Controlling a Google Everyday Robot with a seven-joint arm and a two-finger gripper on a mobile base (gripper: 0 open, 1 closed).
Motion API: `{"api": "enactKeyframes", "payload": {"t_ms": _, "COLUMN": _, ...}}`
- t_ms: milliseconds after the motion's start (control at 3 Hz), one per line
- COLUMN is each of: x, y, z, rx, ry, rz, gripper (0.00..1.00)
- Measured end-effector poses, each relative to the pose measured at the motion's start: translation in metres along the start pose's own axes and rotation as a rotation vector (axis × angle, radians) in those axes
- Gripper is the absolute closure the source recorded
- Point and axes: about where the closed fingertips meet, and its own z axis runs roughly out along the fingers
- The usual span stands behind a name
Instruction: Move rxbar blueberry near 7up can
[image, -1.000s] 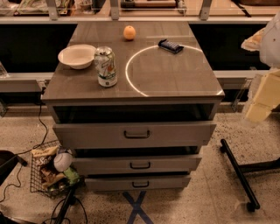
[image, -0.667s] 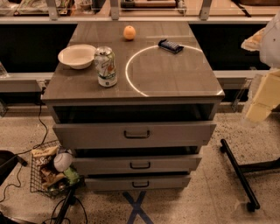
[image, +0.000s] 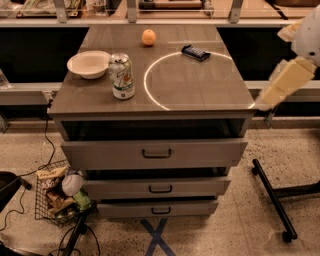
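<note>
Grey cabinet worktop carries everything. The rxbar blueberry lies flat near the back right corner, well apart from the 7up can, which stands upright toward the front left beside a white bowl. The gripper hangs off the right edge near the front corner, already moving in toward the worktop. It is spread wide open.
</note>
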Motion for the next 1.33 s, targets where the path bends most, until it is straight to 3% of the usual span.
{"api": "enactKeyframes", "payload": {"t_ms": 667, "x": -0.035, "y": -0.104, "z": 0.054, "rx": 0.188, "ry": -0.424, "rz": 0.149, "gripper": 0.0}}
{"api": "enactKeyframes", "payload": {"t_ms": 1000, "x": -0.042, "y": -0.126, "z": 0.072, "rx": 0.231, "ry": -0.502, "rz": 0.196, "gripper": 0.0}}
{"api": "enactKeyframes", "payload": {"t_ms": 1333, "x": -0.043, "y": -0.126, "z": 0.072, "rx": 0.231, "ry": -0.502, "rz": 0.196, "gripper": 0.0}}
